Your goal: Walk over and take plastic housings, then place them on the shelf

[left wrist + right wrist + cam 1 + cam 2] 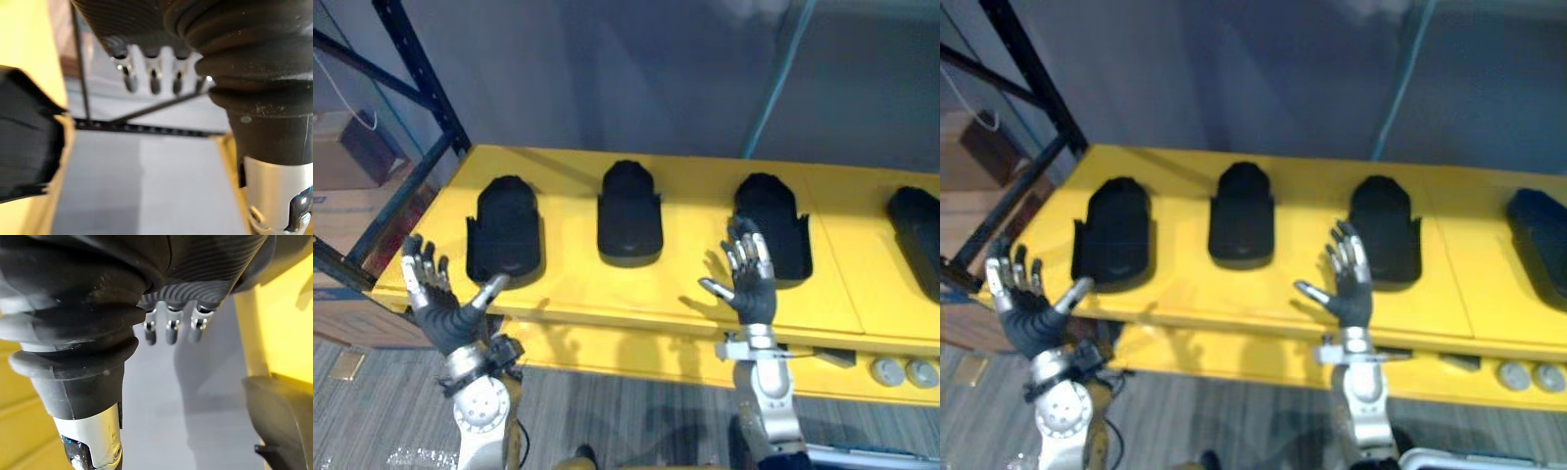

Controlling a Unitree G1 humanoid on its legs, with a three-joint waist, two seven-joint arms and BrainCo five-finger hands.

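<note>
A yellow shelf (705, 186) is stretching across the view, with a grey wall (607, 69) rising behind it. At the far left a dark metal rack post (421, 78) is slanting down to the shelf's corner, and cardboard boxes (342, 157) are sitting beyond it. A teal cable (778, 78) is running down the wall, and grey flooring (636, 411) is showing below the shelf's front edge.

Four black plastic housings are lying in a row on the shelf, well apart from one another. They are the first housing (505, 230), the second housing (629, 213), the third housing (778, 211) and the fourth housing (915, 235), which the right edge is cutting off. Two small round silvery pieces (904, 372), possibly caps, are resting on the lower ledge at the right.

The left hand (440, 304) is hovering at the shelf's front left corner, palm down and fingers spread, holding nothing. Its thumb is pointing toward the first housing's near end. The right hand (751, 284) is hovering upright before the third housing, fingers straight and thumb out, also holding nothing.
</note>
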